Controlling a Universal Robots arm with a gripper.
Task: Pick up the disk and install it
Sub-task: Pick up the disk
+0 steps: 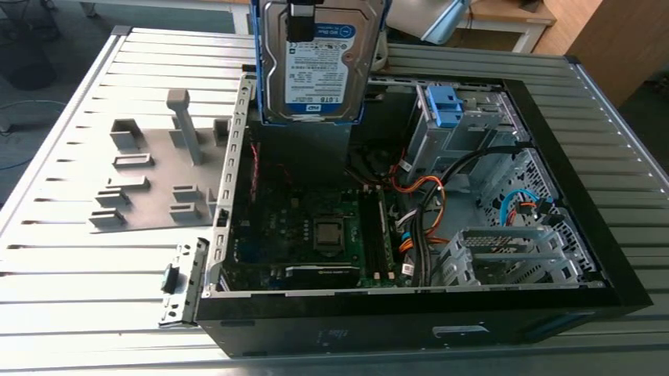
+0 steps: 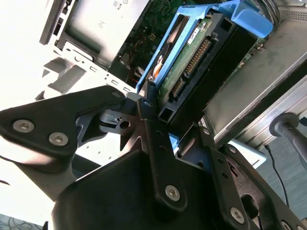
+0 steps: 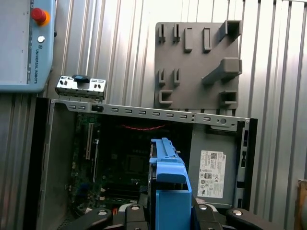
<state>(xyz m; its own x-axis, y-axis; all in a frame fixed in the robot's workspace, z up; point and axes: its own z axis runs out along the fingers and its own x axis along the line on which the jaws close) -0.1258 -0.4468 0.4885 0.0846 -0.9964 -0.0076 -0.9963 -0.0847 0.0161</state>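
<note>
A ribbed silver metal tabletop (image 1: 84,274) carries the whole scene. Toward the exterior view's left, a flat grey plastic fixture plate (image 1: 157,172) with upright blocks and slots lies on it, just beside a large black open computer case (image 1: 418,329) lying on its side.

Above the case's far left corner hangs the disk (image 1: 313,66), a flat rectangular silver-grey metal hard drive with a blue-and-white label, framed by a blue plastic bracket (image 2: 163,52). It stands upright with the label facing the exterior camera, lifted clear of the parts beneath it. The robot's black gripper (image 1: 303,27) comes down from above and holds the disk by its upper end. In the second wrist view the jaws of the gripper (image 2: 175,120) are clamped onto the disk, with one black finger (image 2: 146,103) pressed against the blue bracket.

In the first wrist view, the boxy grey power supply (image 3: 213,165) with a white label sits in the case next to the disk's bracket.

Further right in the exterior view, a dark green circuit board (image 1: 303,235) lines the case floor. Beyond it stands a silver drive cage (image 1: 460,133) with a blue plastic latch (image 1: 444,106), and orange and black cables (image 1: 428,204) loop below the cage.
</note>
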